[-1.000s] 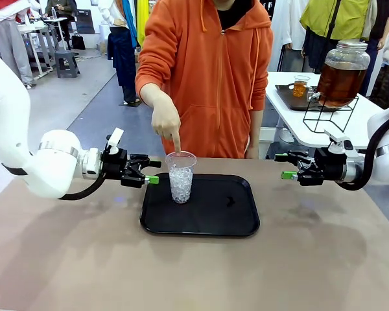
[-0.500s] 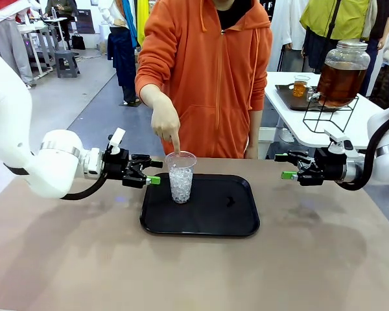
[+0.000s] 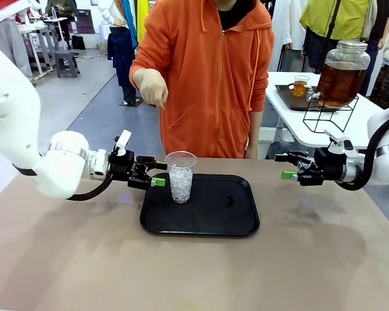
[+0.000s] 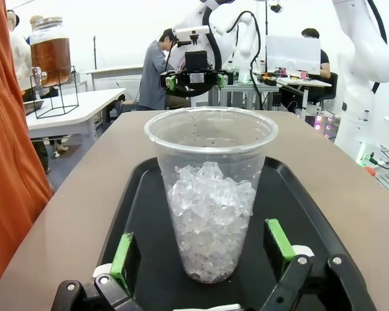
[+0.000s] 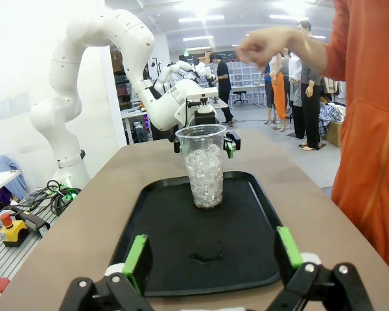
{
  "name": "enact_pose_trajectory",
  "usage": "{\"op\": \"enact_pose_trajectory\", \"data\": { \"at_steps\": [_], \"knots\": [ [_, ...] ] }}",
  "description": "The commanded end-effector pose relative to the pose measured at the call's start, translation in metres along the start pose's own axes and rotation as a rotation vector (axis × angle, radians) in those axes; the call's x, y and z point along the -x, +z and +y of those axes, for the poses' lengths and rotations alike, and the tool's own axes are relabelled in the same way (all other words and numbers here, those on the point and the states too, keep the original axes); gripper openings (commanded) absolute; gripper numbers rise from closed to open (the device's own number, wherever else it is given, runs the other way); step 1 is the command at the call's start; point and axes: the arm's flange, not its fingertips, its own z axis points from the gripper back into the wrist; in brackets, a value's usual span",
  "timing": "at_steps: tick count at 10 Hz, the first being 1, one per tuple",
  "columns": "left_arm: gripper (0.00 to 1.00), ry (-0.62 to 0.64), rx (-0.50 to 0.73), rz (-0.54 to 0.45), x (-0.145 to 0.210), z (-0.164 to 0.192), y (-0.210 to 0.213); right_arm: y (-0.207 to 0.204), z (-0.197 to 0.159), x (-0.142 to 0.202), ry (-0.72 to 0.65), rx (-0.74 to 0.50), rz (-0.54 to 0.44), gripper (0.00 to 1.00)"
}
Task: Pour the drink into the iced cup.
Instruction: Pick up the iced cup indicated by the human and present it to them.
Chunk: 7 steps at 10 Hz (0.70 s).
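Brown worktop [image 3: 65, 259] in an open lab hall, with a black tray [image 3: 220, 220] at its middle and a person in orange standing at the far edge. The iced cup [image 3: 181, 176] stands upright on the tray's left part, clear plastic, about three-quarters full of ice and no liquid in it yet.

The left hand [image 3: 159, 173] is level with the cup and just beside it. Its jaws are apart and, in the left wrist view, its green pads [image 4: 123, 254] stand either side of the cup's base without touching. The right hand [image 3: 282, 165] hangs over the worktop's right side, jaws also apart and empty, well apart from the tray. The person's hand [image 3: 152, 87] is raised above the cup, clear of it.

The drink [image 3: 340, 84] sits amber in a lidded glass jar [image 3: 343, 55] on a wire stand [image 3: 327, 113], on a white side table [image 3: 292, 123] behind the worktop — well apart from the cup.

The cup looks thin-walled and light — likely to buckle under a hard squeeze and possibly slick from cold. A gentle hold low down, where the ice backs the wall, seems safest. The jar looks heavy and breakable, so better not lifted.
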Motion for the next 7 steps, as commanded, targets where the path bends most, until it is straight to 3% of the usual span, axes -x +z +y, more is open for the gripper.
{"op": "enact_pose_trajectory", "data": {
  "at_steps": [1, 7],
  "knots": [
    [1.0, 0.03, -0.023, -0.007, 0.0, 0.006, -0.012, -0.002, -0.001, -0.003, -0.003, 0.001, -0.004, 1.0],
    [1.0, 0.041, -0.025, -0.004, 0.005, 0.008, -0.026, -0.002, -0.001, -0.003, -0.003, 0.001, -0.004, 1.0]
  ]
}}
